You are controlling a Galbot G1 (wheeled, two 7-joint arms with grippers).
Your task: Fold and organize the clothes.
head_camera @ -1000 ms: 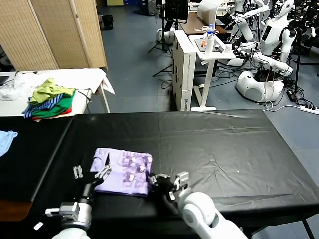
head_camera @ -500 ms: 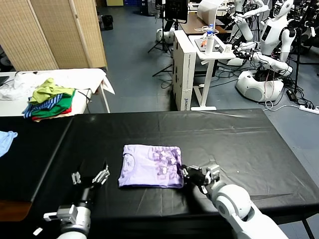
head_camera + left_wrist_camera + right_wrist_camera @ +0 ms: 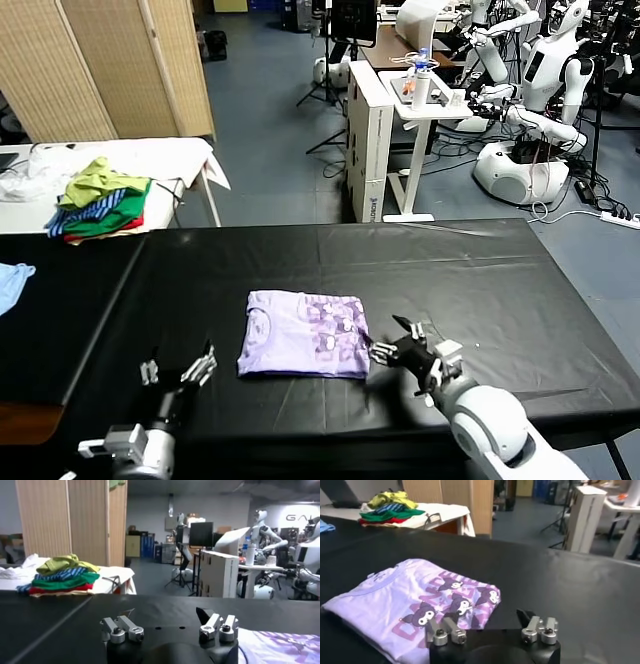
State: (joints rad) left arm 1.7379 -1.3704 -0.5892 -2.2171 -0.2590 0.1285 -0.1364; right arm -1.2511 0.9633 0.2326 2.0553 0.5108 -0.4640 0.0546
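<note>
My right gripper [image 3: 403, 343] sits low at the near right, its white forearm reaching in from the bottom edge, jaws spread apart and holding nothing; the right wrist view shows both fingertips [image 3: 444, 632] standing wide. My left gripper [image 3: 178, 371] waits at the near left, pointing forward, fingers [image 3: 121, 628] parted and empty as well

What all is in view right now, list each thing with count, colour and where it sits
T-shirt: one, pale lavender with purple print, folded on the table's near middle.
Table: one, black cover, in front of the robot.
Garment pile: one, green, yellow, blue, red, on a white side table at far left.
Cloth: one, light blue, at the left edge.
Left gripper: open, near left, off the shirt.
Right gripper: open, beside the shirt's right edge.
</note>
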